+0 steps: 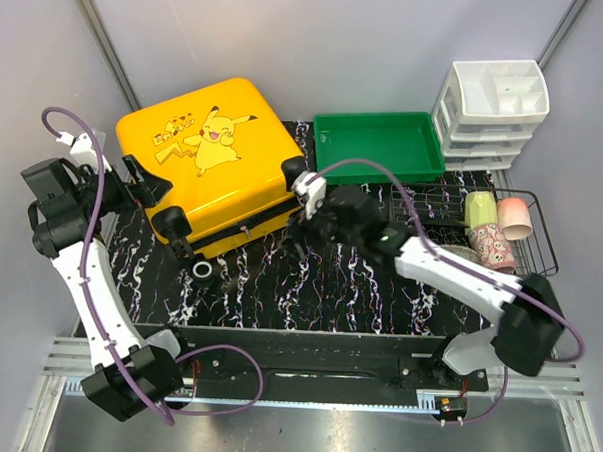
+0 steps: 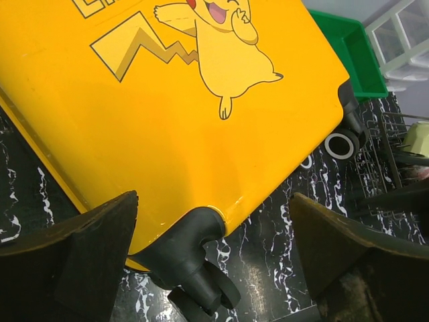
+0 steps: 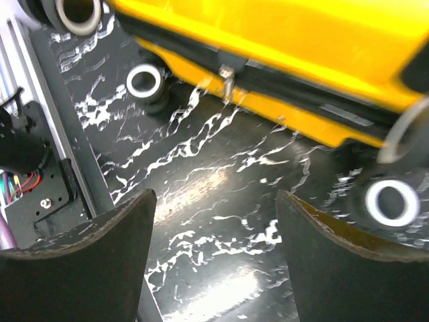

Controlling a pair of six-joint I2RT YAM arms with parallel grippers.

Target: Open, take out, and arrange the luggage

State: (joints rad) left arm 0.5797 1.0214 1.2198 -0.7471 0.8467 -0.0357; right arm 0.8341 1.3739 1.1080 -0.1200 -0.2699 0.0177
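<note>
The yellow suitcase with the Pikachu print lies flat and closed on the black marbled table, its wheels toward the front. My left gripper is open at its near-left corner, its jaws either side of a black wheel housing without touching it. My right gripper is open and empty over the table, just in front of the suitcase's zip seam. A small metal zip pull hangs from the black seam in the right wrist view. The suitcase also fills the top of the left wrist view.
A green plastic tray sits behind the right arm, a white drawer unit to its right. A black wire basket at the right holds cups. One of the suitcase's own wheels sticks out at its front.
</note>
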